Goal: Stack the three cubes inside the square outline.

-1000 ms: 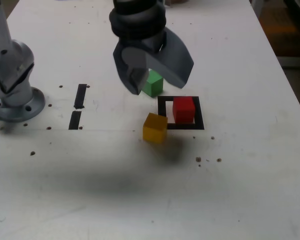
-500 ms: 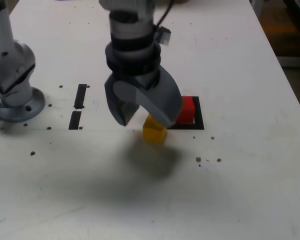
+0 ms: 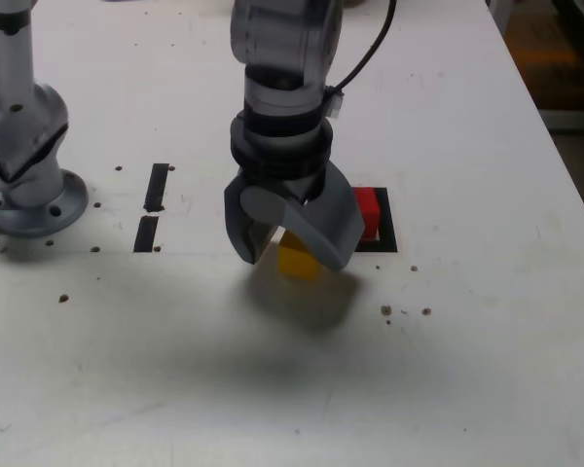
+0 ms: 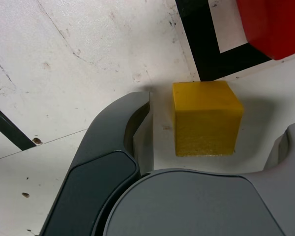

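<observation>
A: ok so going left to right in the exterior view, clock face centred on the yellow block, 12 being the far edge of the table. What have we got?

B: At about 10 we've got two short black tape strips (image 3: 152, 212). Then our grey curved-jaw gripper (image 3: 290, 263), jaws spread apart with nothing clamped, over the solid yellow cube (image 4: 206, 120), which sits on the white tabletop (image 3: 487, 321). At 2, the solid red cube (image 3: 368, 212) sits inside the black tape square outline (image 3: 388, 233).

A: And the green one?

B: Can't see it in either view, so we won't guess.

A: Fair. We'd call this lining up to pick yellow, with the stack still to build on red. Tips?

B: In the wrist view, yellow lies between the jaws but nearer the darker one, so we'd centre first, or that jaw may shove it. Square the pads to two opposite faces, go down straight, close gently. Then lift clear before heading toward 2, or we could clip red.
</observation>
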{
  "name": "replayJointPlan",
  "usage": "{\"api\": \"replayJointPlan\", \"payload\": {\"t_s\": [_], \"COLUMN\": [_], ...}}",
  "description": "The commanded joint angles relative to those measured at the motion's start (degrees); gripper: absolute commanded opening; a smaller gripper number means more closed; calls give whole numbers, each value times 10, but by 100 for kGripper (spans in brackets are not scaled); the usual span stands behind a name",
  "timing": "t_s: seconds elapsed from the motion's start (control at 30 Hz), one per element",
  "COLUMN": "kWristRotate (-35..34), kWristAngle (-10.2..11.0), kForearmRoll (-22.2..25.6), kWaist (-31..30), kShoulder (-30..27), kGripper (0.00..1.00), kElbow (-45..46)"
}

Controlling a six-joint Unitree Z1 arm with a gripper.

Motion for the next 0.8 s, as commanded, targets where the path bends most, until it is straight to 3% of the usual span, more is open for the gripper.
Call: {"api": "replayJointPlan", "payload": {"t_s": [0.0,0.33,0.77], "kWristRotate": [0,0,-12], "kWristAngle": [-2,-8,-10], "kForearmRoll": [-3,-8,-12], "kWaist": [1,1,2], "kShoulder": [6,28,25], "kGripper": [88,80,28], "kElbow": [2,7,13]}}
